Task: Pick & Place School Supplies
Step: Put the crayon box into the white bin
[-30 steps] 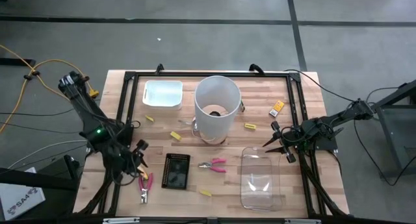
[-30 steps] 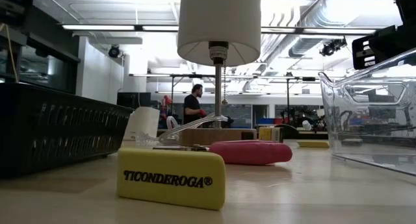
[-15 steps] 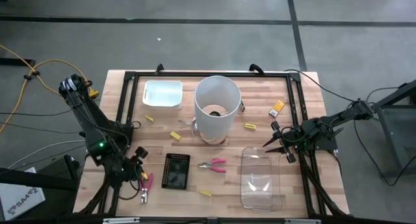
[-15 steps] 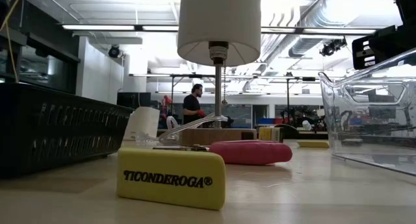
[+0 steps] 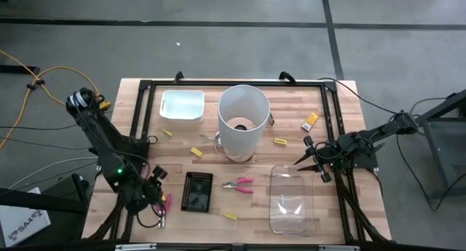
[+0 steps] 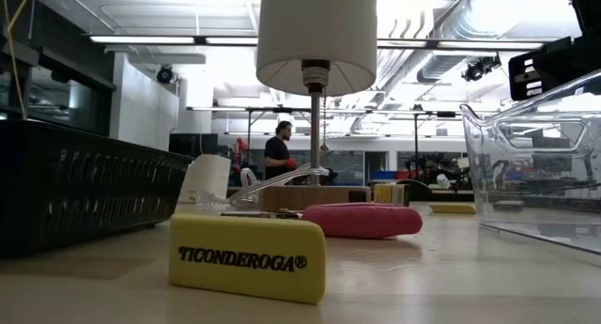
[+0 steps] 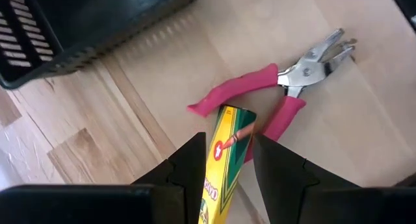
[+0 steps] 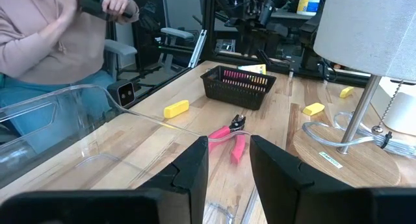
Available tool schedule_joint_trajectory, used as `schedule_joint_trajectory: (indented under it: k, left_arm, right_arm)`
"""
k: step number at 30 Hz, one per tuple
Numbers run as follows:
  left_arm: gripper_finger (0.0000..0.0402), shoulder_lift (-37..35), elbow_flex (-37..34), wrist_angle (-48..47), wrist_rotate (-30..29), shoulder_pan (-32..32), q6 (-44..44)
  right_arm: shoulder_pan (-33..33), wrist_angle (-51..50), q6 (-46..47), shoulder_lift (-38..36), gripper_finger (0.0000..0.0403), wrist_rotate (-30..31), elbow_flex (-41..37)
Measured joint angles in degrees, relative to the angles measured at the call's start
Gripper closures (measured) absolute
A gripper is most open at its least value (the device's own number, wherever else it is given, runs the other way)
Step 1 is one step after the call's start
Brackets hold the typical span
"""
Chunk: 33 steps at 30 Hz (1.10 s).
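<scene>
My left gripper (image 7: 227, 147) is part open and empty above a slim yellow-and-green box (image 7: 229, 128), which rests right by the pink-handled tool (image 7: 276, 87) lying on the table (image 7: 364, 139) just beside the black basket (image 7: 84, 23).

Risks, as I judge them: the box is still loose on the table, so it may pivot or slip as the fingers close. Lowered here, the gripper could land on the tool's handles. A low sweep could catch the basket rim.

Pose: the left arm is folded at the near left corner, wrist pointing down. My right gripper (image 5: 309, 158) waits at the right edge, fingers spread and empty, near the clear bin (image 5: 291, 204). A second pink-handled tool (image 5: 239, 184) lies mid-table, and yellow pieces (image 5: 196, 152) are scattered about.
</scene>
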Motion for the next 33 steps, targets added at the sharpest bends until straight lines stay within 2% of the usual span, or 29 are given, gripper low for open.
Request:
schedule_joint_trajectory:
  k: [7,13,28,33]
  left_arm:
    - [0.0282,0.3,0.5,0.3,-0.6,-0.4,-1.4]
    - [0.0282,1.0,1.2,0.3,-6.0,-4.5,-4.2]
    - [0.0282,9.3,5.1,-3.3,-2.6,-4.9,-7.6]
    - [0.0282,9.6,5.8,-4.6,-2.9,-5.2,-7.7]
  right_arm:
    - [0.0,0.0,0.0,0.0,0.0298,0.0,0.0]
    - [0.0,0.0,0.0,0.0,0.0298,0.0,0.0]
    - [0.0,0.0,0.0,0.0,0.0298,0.0,0.0]
    - [0.0,0.0,0.0,0.0,0.0298,0.0,0.0]
